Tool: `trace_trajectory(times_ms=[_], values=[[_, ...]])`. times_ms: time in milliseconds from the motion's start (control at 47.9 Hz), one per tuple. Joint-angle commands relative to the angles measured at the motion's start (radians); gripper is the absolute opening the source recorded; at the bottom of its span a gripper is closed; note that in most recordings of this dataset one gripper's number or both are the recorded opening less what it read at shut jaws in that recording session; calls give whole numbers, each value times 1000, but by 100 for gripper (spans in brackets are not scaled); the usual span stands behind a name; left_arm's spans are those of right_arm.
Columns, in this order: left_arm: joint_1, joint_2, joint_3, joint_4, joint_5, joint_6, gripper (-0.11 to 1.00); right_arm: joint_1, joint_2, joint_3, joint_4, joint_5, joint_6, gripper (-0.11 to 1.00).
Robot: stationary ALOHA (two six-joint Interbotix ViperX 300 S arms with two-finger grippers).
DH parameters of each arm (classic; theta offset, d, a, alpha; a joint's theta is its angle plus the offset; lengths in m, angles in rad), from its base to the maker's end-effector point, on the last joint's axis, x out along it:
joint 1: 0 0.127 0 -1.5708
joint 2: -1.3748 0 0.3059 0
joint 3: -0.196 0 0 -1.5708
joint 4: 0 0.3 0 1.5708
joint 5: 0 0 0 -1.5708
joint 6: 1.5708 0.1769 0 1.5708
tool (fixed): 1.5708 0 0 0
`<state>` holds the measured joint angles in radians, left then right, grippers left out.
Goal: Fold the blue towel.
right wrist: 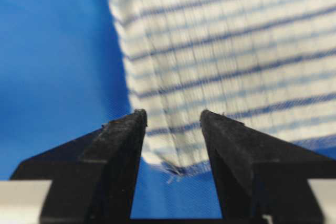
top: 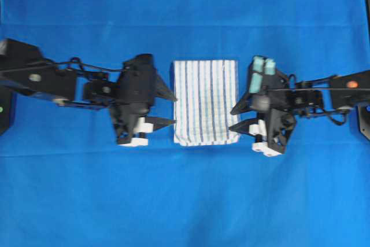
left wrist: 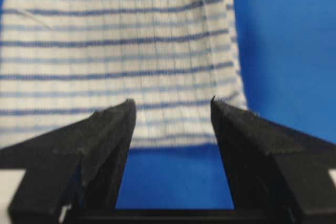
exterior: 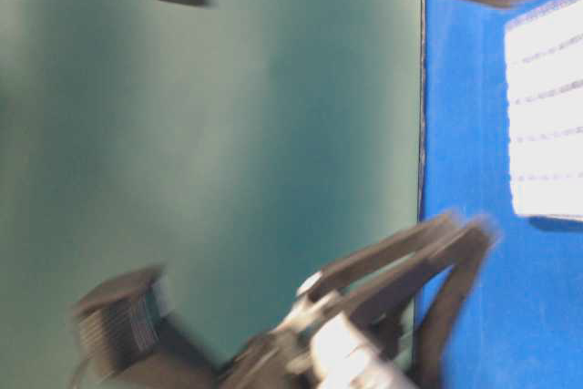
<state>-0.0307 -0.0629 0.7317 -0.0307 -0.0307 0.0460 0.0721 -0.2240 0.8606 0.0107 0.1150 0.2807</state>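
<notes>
The blue towel (top: 206, 101), white with thin blue stripes, lies folded into a narrow rectangle in the middle of the table. It also shows in the table-level view (exterior: 549, 111), the left wrist view (left wrist: 115, 51) and the right wrist view (right wrist: 231, 56). My left gripper (top: 173, 108) is open and empty at the towel's left edge, near its front half. My right gripper (top: 234, 118) is open and empty at the towel's right edge, by its front corner. Neither touches the cloth.
A large plain blue sheet (top: 185, 201) covers the whole table. Both arms reach in from the sides, left arm (top: 52, 79) and right arm (top: 329, 93). A dark edge (exterior: 422, 134) borders the sheet in the table-level view.
</notes>
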Motion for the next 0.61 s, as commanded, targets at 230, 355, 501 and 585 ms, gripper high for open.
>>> trace_trajectory(times_ms=[230, 355, 501, 585], values=[[-3, -334, 144, 3, 37, 25, 52, -12, -321, 57, -81, 49, -2, 52], [0, -472, 215, 3, 29, 26, 52, -23, -439, 100, -120, 54, -2, 52], [5, -646, 301, 3, 20, 28, 52, -34, -578, 152, -181, 69, -2, 52], [5, -738, 337, 6, 20, 34, 52, -48, -643, 186, -202, 81, -2, 52]])
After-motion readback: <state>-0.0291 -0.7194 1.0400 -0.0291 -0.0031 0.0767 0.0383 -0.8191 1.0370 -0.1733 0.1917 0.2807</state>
